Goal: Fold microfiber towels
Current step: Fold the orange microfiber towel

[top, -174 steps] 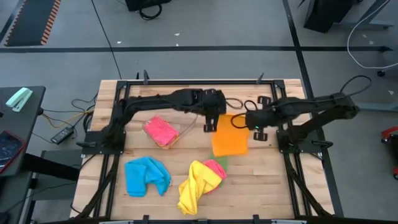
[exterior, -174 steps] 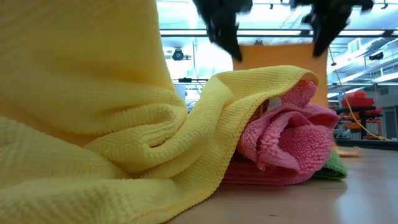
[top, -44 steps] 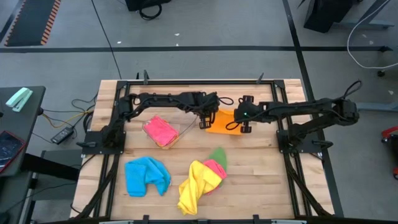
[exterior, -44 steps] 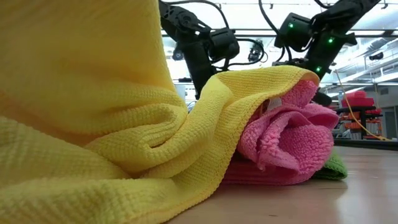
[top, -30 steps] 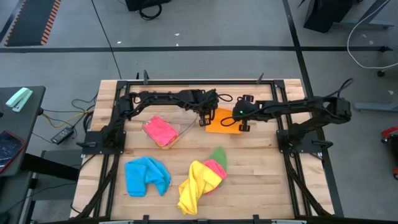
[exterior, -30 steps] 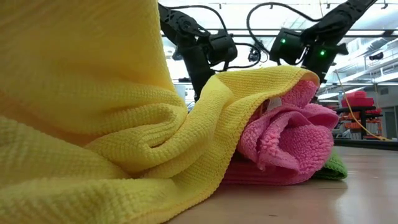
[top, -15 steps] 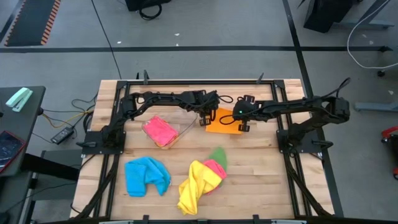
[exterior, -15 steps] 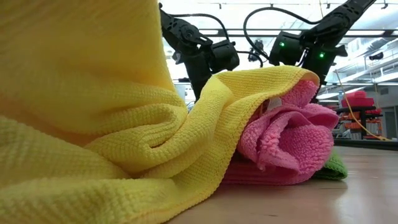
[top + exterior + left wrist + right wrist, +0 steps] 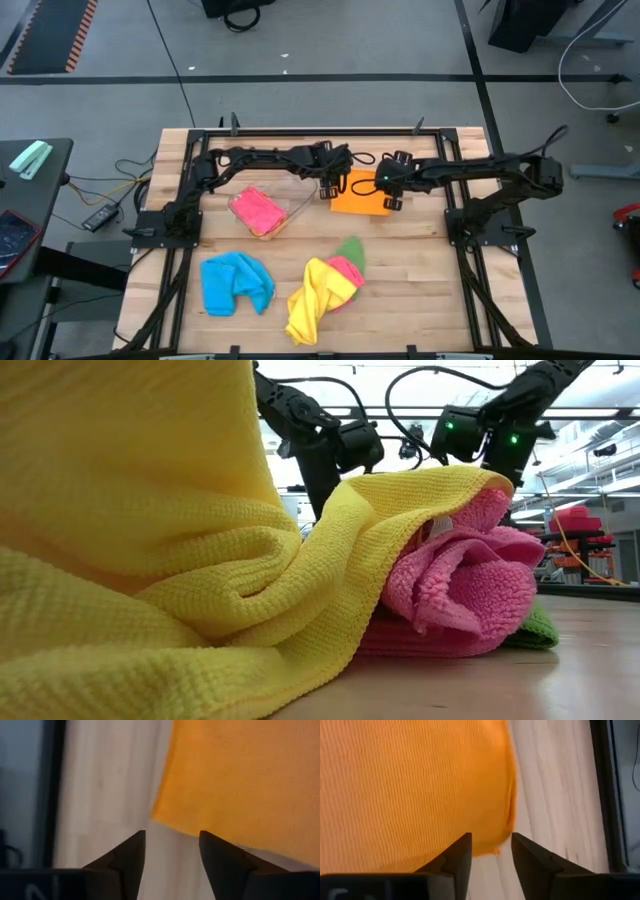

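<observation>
**Trainee:** Wooden bench (image 9: 420, 290) under a dark frame, grey floor around it. What should I read first?

**Instructor:** Find the orange towel (image 9: 361, 195), lying flat near the far edge. Your left tool (image 9: 326, 190) sits at its left edge and your right tool (image 9: 392, 196) at its right edge. Both wrist views show the fingers apart, nothing between them, each pair poised just off a corner of the orange cloth.

**Trainee:** And the rest of the towels?

**Instructor:** One pink towel (image 9: 257, 209) lies in the clear tub (image 9: 283, 216). The blue towel (image 9: 236, 283) is crumpled near the front left. The yellow towel (image 9: 313, 297) is heaped over a second pink towel (image 9: 346, 268), with a green towel (image 9: 348, 248) peeking out behind.

**Trainee:** How do I do this step well?

**Instructor:** Judging by the flat cloth and empty fingers, you are between folds. Keep both tools level, take matching corners together, and check the edges align before you pinch.
</observation>
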Controlling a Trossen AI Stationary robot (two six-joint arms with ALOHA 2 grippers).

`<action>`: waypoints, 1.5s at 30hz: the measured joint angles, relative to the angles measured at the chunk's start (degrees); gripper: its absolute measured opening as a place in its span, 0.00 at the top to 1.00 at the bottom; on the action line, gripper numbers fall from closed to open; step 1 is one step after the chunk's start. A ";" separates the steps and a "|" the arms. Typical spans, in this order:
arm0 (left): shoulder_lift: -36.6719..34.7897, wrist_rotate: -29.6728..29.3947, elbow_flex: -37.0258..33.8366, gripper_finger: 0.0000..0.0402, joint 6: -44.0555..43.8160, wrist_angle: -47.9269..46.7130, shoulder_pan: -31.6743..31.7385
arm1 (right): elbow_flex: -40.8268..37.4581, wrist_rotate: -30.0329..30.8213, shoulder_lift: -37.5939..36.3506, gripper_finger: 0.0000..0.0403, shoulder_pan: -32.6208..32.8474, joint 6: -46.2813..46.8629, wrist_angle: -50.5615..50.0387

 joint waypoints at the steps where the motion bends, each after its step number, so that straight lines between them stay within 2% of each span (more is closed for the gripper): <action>1: -0.42 -1.33 0.00 0.50 0.66 0.10 -0.18 | 1.10 0.75 0.00 0.62 0.01 0.50 -2.00; 5: -1.94 -1.77 0.04 0.48 2.85 -0.10 -0.86 | 5.71 2.07 0.00 0.60 0.13 2.97 -8.79; 8: -2.32 1.15 0.07 0.48 2.83 -1.45 -2.11 | 6.39 -1.96 0.00 0.60 0.13 3.50 -8.68; 14: -2.33 1.96 0.07 0.52 1.43 -6.66 -5.61 | 3.29 -7.47 -0.16 0.60 0.62 7.20 -6.27; 18: -2.38 2.48 0.07 0.57 1.75 -7.24 -8.46 | -1.28 -8.98 -3.15 0.60 5.09 7.74 0.34; 21: -2.38 3.31 0.07 0.59 2.74 -7.46 -10.28 | -4.64 -8.40 -6.54 0.60 9.52 8.89 4.75; 27: -2.38 3.38 0.04 0.63 2.30 -4.71 -12.29 | -8.51 -1.38 -11.58 0.60 15.84 12.98 7.02; 33: -1.98 5.18 0.00 0.65 -3.11 -5.00 -12.15 | -11.62 -0.05 -11.62 0.60 13.35 12.46 8.59; 40: -1.96 5.37 0.02 0.65 -4.97 -5.51 -13.40 | -15.03 -1.92 -6.54 0.60 7.88 11.24 13.95; 45: -1.92 5.37 0.00 0.66 -5.04 -6.11 -15.19 | -14.92 -4.00 -2.51 0.60 9.07 15.40 14.78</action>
